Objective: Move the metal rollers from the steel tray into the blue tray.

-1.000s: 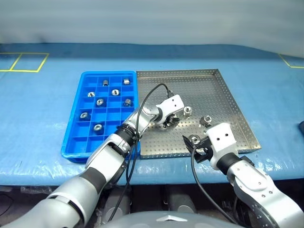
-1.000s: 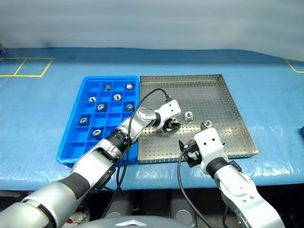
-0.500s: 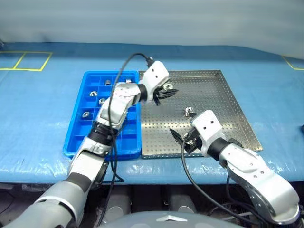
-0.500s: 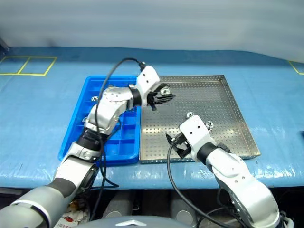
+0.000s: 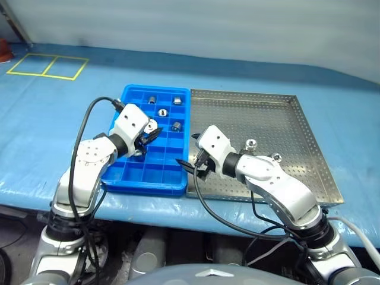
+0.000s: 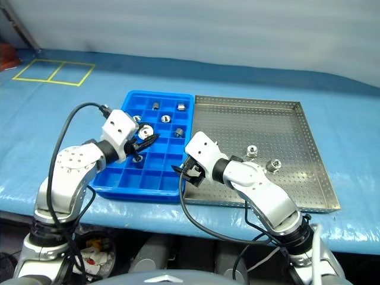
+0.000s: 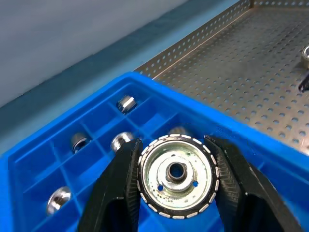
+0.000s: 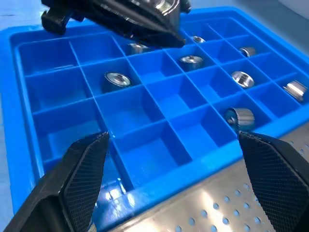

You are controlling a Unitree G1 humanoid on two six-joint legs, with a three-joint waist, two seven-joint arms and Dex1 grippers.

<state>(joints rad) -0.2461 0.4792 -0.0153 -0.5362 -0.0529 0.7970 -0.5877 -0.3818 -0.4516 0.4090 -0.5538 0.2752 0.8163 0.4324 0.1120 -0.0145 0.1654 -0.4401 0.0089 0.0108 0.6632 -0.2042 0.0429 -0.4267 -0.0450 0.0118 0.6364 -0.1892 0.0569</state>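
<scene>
- The left gripper [image 5: 149,134], two black fingers on a silver-white wrist, hangs over the left-centre of the frame above the bright blue rectangular plastic tray [image 5: 144,173] with its grid of small square compartments.
- Its fingers are clamped on a shiny silver metal roller [image 7: 176,175], a short cylinder with a dark central hole and a notched rim; in the left wrist view one black finger presses each side of it.
- The right gripper [image 5: 191,165] sits in the centre of the frame, low over the seam where the blue tray meets the large square steel tray [image 5: 309,178] with the perforated floor and low raised rim.
- Its two fingers stand spread wide with nothing between them; the right wrist view looks between them across the blue compartments.
- Several more metal rollers lie in the blue tray's compartments, one to a cell, such as one [image 8: 115,79] in a cell near the held roller and one [image 8: 240,116] lying on its side near the steel tray's edge.
- Two rollers remain on the steel tray, right of centre: one [image 5: 252,143] further back and one [image 5: 275,157] just beside the right forearm.
- The two trays lie side by side, touching, on a blue table cover [image 5: 71,113], the blue tray to the left.
- Yellow tape squares [image 5: 48,66] mark the cover at the upper left.
</scene>
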